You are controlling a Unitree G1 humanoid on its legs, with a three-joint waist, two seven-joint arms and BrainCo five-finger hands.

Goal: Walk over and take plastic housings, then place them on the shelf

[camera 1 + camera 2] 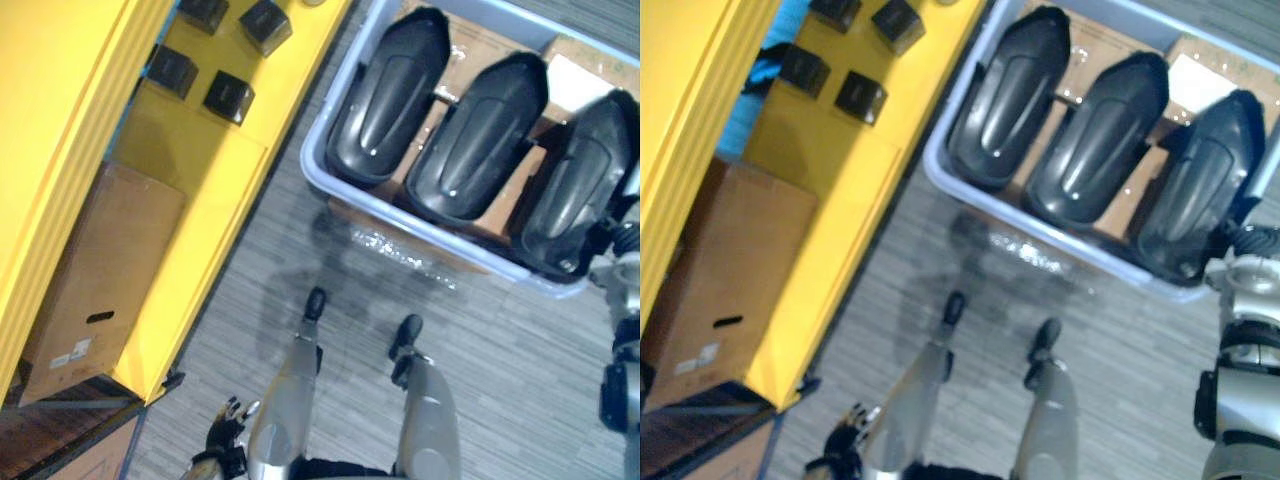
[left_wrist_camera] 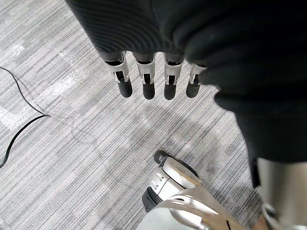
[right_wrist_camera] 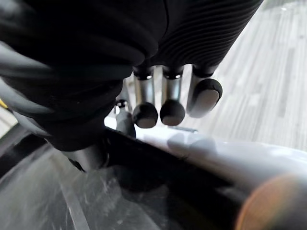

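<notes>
Right hand (image 3: 171, 98) at rightmost housing (image 1: 575, 190), perhaps touching.

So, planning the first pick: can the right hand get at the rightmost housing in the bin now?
Probably yes: the right hand is at the rightmost housing, fingers closing, and the open bin leaves it uncovered.

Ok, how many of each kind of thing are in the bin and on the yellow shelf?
Black plastic housings: 3
Small black blocks: 4
Cardboard boxes: at least 2
Total: at least 9
</notes>
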